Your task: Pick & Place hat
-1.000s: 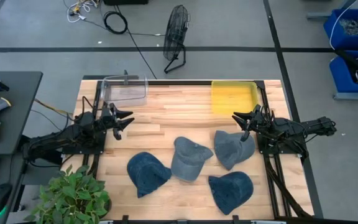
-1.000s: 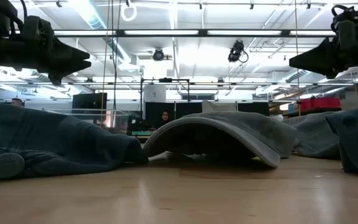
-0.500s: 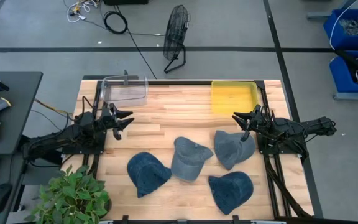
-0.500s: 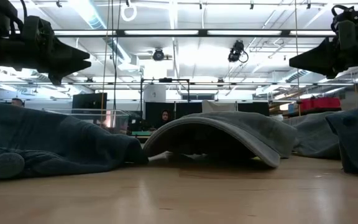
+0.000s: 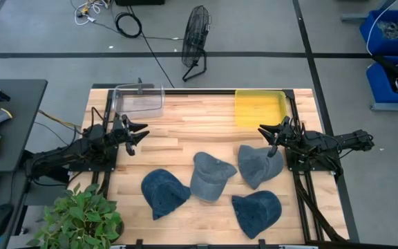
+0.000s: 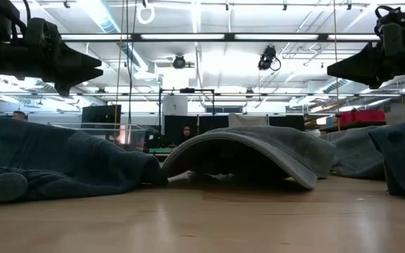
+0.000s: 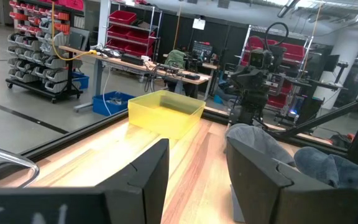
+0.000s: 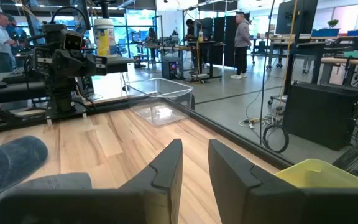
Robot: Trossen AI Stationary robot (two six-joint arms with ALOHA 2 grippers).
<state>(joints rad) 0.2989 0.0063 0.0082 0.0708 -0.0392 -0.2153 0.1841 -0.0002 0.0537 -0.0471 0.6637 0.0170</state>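
Note:
Several denim hats lie crown-up on the wooden table: a dark blue one (image 5: 163, 192), a lighter grey-blue one (image 5: 211, 176) (image 6: 259, 151), another grey-blue one (image 5: 258, 164) and a dark blue one (image 5: 258, 211). My left gripper (image 5: 137, 133) (image 7: 197, 180) hangs open above the table's left side, clear of every hat. My right gripper (image 5: 264, 133) (image 8: 194, 168) is open above the table's right side, just beyond the far edge of the right grey-blue hat and raised well over it (image 6: 350, 67).
A clear plastic bin (image 5: 140, 99) stands at the far left of the table and a yellow bin (image 5: 260, 107) at the far right. Bare wood lies between the two grippers (image 5: 199, 135). A potted plant (image 5: 81, 214) sits at the near left corner.

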